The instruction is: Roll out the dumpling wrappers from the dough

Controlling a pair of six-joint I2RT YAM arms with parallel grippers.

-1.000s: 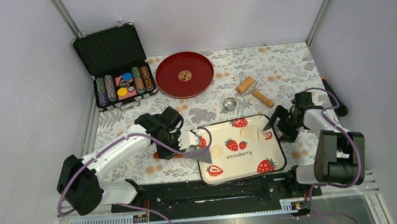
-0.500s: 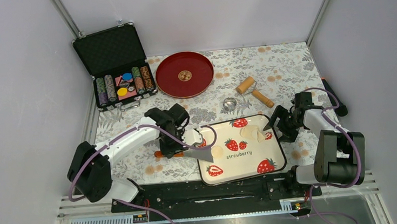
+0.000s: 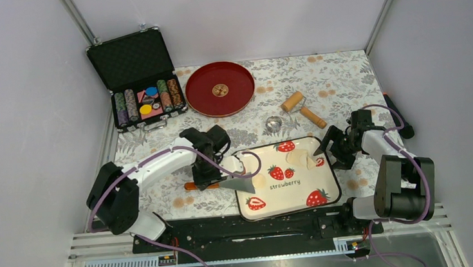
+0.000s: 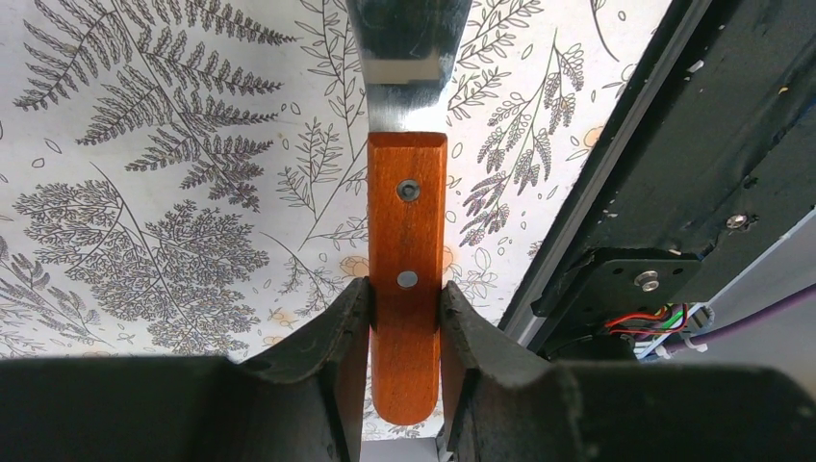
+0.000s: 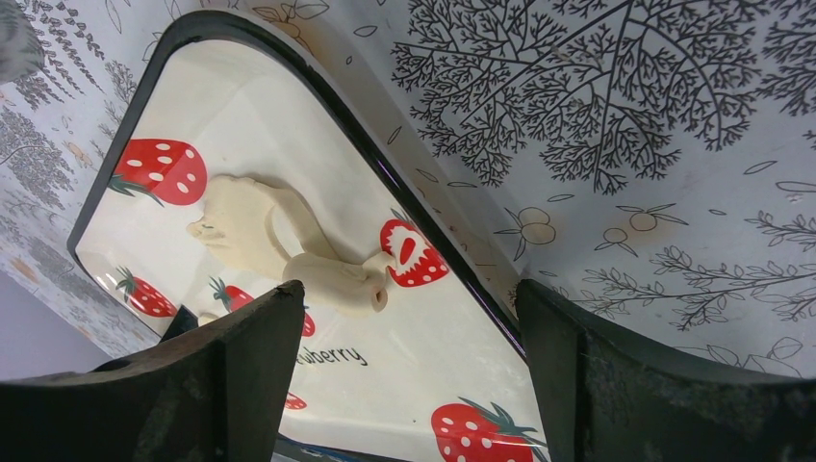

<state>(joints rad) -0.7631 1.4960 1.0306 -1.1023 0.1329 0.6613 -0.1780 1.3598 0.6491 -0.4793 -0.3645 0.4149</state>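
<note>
The strawberry tray (image 3: 329, 193) holds a lump of torn dough (image 3: 299, 158) at its upper right and one small round wrapper (image 3: 259, 180) at its left. The dough also shows in the right wrist view (image 5: 279, 241). My left gripper (image 3: 206, 175) is shut on the wooden handle (image 4: 407, 241) of a metal scraper. The scraper's blade (image 3: 238, 184) lies at the tray's left edge, next to the wrapper. My right gripper (image 3: 331, 148) is open and empty at the tray's right rim, its jaws straddling the rim (image 5: 423, 207) near the dough.
A wooden roller (image 3: 303, 109) and a metal ring cutter (image 3: 274, 124) lie behind the tray. A red plate (image 3: 219, 88) and an open case of poker chips (image 3: 141, 84) stand at the back left. A black tool (image 3: 400, 119) lies at the right wall.
My left arm's elbow has swung to the right and the wrist has turned, while the scraper stays near the tray's left edge. The right arm has not moved.
</note>
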